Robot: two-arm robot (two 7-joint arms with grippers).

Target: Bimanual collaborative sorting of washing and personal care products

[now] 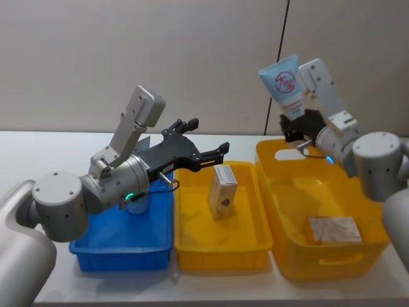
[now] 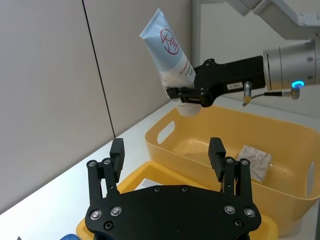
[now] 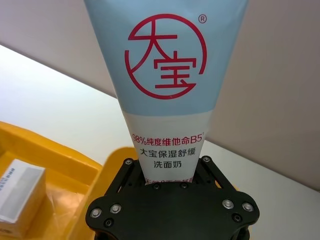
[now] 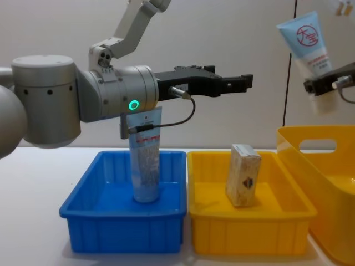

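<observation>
My right gripper (image 1: 295, 121) is shut on the cap end of a wide pale-blue tube (image 1: 284, 80) with a red logo, holding it upright in the air over the far-left corner of the large yellow basket (image 1: 332, 262). The same tube (image 3: 165, 75) rises from the gripper (image 3: 167, 182) in the right wrist view. My left gripper (image 1: 208, 135) hangs open and empty above the seam between the blue tray (image 1: 121, 252) and the yellow tray (image 1: 220, 252). A narrower tube (image 4: 145, 160) stands upright in the blue tray. One cream box (image 1: 222, 190) stands in the yellow tray, another box (image 1: 334, 229) lies in the basket.
The three containers stand side by side along the white table's front: blue tray (image 4: 122, 233), yellow tray (image 4: 249, 238), then the taller basket (image 4: 333, 144). A beige wall runs close behind the table. Bare tabletop lies left of the blue tray.
</observation>
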